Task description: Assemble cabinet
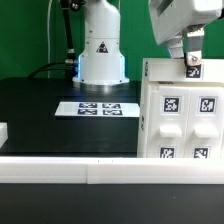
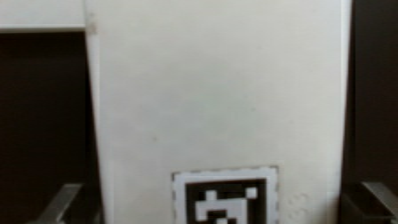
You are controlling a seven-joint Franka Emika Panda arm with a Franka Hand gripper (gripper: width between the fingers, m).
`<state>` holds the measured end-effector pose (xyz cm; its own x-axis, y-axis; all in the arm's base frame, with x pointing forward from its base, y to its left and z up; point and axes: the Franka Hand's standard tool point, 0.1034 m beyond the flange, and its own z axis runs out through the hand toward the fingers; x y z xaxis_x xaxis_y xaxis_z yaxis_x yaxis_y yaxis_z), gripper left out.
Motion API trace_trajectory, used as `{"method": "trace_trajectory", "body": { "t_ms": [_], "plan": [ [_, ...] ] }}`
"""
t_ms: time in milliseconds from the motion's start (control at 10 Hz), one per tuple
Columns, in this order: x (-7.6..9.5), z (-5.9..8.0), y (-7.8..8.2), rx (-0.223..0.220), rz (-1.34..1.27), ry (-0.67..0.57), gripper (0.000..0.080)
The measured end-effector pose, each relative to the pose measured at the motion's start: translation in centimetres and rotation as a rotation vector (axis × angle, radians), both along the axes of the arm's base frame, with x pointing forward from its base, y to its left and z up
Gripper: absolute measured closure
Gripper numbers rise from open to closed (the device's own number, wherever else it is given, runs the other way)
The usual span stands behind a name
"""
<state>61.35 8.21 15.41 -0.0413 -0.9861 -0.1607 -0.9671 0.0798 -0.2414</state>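
Cabinet (image 1: 182, 118) stands upright on the black table (image 1: 40, 110) at the exterior view's right, panelled face toward the camera, four square tags on its front panels and one on the top piece; no readable text on any tag, only black-and-white patterns. Gripper (image 1: 193, 62) sits directly over the cabinet's top edge, a long tagged white top piece held between its fingers. Wrist view: a broad white panel of the cabinet (image 2: 214, 100) fills the space between the fingers (image 2: 64, 203), one finger tip showing on each side of it, so the fingers are spread wide; the panel is held between them. One tag (image 2: 228, 197) lies on the panel between the tips. Judged step: setting the top piece on the cabinet body. Next move likely calls for opening the fingers and lifting away without tipping it. Marker board (image 1: 97, 108) lies flat well beyond the fingers, near the arm's base (image 1: 100, 50), which bears a triangular warning sticker, unreadable.
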Motion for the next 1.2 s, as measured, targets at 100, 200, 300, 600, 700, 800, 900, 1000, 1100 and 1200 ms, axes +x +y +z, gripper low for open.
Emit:
{"method": "trace_trajectory", "body": {
  "t_ms": [100,200,300,600,700,800,900,1000,1100,1200],
  "plan": [
    [0.0,0.0,0.0,0.012,-0.035,0.006,0.0242],
    [0.0,0.0,0.0,0.015,-0.043,0.007,0.0242],
    [0.0,0.0,0.1,0.015,-0.040,0.007,0.0242],
    [0.3,0.9,0.2,0.004,0.034,-0.009,0.0006],
    [0.5,1.4,0.3,0.009,0.057,-0.017,0.0006],
    [0.7,1.9,0.5,0.017,0.058,-0.025,0.0002],
    [1.0,2.3,0.6,0.021,0.059,-0.033,0.0002],
    [1.0,2.2,0.6,0.018,0.066,-0.034,0.0002],
    [1.0,2.2,0.6,0.008,0.103,-0.039,0.0002],
    [1.0,2.1,0.6,0.007,0.105,-0.039,0.0002]
  ]
}}
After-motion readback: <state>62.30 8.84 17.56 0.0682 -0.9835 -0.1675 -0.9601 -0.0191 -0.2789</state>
